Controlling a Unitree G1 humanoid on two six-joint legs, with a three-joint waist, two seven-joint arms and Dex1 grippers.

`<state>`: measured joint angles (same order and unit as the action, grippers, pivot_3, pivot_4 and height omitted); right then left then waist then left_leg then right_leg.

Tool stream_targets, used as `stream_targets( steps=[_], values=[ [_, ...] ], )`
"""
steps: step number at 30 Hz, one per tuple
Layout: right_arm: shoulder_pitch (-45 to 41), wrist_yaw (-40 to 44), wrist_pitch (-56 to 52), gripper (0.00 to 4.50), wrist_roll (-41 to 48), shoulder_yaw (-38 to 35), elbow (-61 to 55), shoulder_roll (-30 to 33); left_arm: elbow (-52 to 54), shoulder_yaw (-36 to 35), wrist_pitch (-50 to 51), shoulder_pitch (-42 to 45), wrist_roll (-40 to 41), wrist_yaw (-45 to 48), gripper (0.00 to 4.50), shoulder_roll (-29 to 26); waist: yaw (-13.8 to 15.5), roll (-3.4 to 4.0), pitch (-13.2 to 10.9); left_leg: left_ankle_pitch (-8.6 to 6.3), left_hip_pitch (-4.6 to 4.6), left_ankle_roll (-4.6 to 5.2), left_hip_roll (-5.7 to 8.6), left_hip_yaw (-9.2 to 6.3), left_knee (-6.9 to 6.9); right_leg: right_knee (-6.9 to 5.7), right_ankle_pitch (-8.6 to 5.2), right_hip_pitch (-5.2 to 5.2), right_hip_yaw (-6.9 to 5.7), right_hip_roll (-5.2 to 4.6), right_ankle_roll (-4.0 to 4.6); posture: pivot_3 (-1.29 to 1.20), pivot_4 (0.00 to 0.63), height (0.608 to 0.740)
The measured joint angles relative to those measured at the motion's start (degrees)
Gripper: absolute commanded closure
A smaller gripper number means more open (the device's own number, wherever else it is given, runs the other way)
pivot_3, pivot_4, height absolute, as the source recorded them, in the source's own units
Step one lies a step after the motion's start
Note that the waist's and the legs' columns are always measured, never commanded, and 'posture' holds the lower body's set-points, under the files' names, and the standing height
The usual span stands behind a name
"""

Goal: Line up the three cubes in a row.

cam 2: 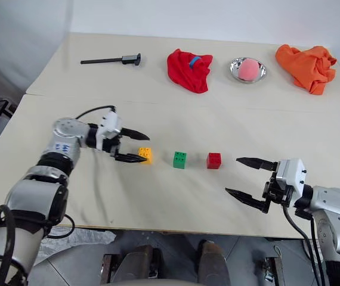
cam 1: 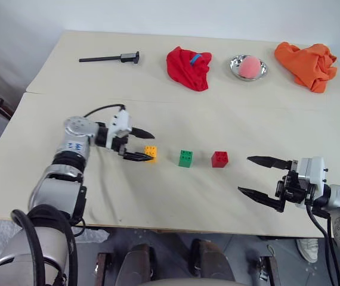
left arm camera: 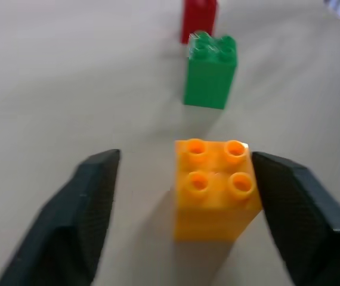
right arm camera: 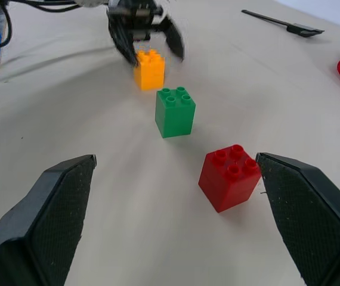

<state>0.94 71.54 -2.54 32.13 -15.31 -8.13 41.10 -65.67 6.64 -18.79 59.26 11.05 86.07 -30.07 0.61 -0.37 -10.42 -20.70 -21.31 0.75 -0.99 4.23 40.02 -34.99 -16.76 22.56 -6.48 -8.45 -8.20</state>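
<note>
The three cubes are sitting near the middle of the table, upright and spaced in a rough line. Going left to right: the yellow-orange cube is standing between the spread fingers of the left gripper, one finger touching or nearly touching its side, the other well clear. The green cube is standing apart from it, and the red cube beyond that, turned slightly askew. The right gripper is hovering wide open, empty, near the red cube.

These look like light, rigid, hollow plastic blocks with smooth, somewhat slippery walls. They are likely sliding or tipping easily, so pinching two flat opposite sides low on the body, below the studs, seems safest.
</note>
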Motion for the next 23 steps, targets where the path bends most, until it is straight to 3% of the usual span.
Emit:
stream_targets(
  steps=[6, 9, 13, 18, 23],
  values=[
    [-7.92, 7.14, -0.18, 0.0, 0.85, 0.52, 10.76, 3.12, 18.97, -3.1, 8.83, -14.79, 11.35, -0.02, 0.26, -10.76, -1.18, 0.01, -0.01, 0.0, 0.07, -0.01, -0.06, -0.02, 0.04, -0.05, 0.0, -0.01, 0.0, -0.01, 0.0, 0.0, 0.15, 0.74],
    [-12.84, 11.38, 0.26, 0.0, 0.99, 1.53, 16.16, 3.42, 29.59, -9.54, 7.12, -26.27, 14.02, -0.48, 0.26, -13.5, -1.39, 0.02, -0.01, 0.0, 0.08, -0.01, -0.09, -0.18, 0.03, -0.03, 0.0, -0.01, 0.05, -0.03, 0.0, 0.0, 0.15, 0.74],
    [-18.61, 15.71, 1.48, 0.0, 1.29, 2.53, 22.19, 2.55, 44.37, -17.92, 12.85, -41.58, 19.23, -3.18, 0.26, -16.2, -1.44, 0.06, -0.03, -0.01, 0.09, 0.01, -0.08, -0.46, 0.05, -0.07, 0.0, -0.04, 0.04, -0.08, 0.0, 0.0, 0.15, 0.74],
    [-21.06, 16.5, 2.75, 0.0, 2.27, 5.22, 24.19, 0.46, 46.94, -20.26, 12.58, -43.42, 17.95, -8.62, 0.26, -15.56, 0.07, 0.09, -0.04, -0.01, 0.09, 0.01, 0.02, -0.42, 0.15, -0.08, 0.0, -0.13, 0.01, -0.11, 0.0, 0.0, 0.15, 0.74],
    [-22.0, 16.65, 4.39, 0.0, 2.43, 6.04, 24.97, -0.86, 46.95, -20.12, 12.33, -43.41, 17.79, -7.93, 0.26, -15.43, -0.46, 0.1, -0.04, -0.03, 0.06, 0.02, 0.04, -0.16, 0.04, -0.04, 0.0, -0.07, -0.07, -0.1, 0.0, 0.0, 0.15, 0.74]
  ],
)
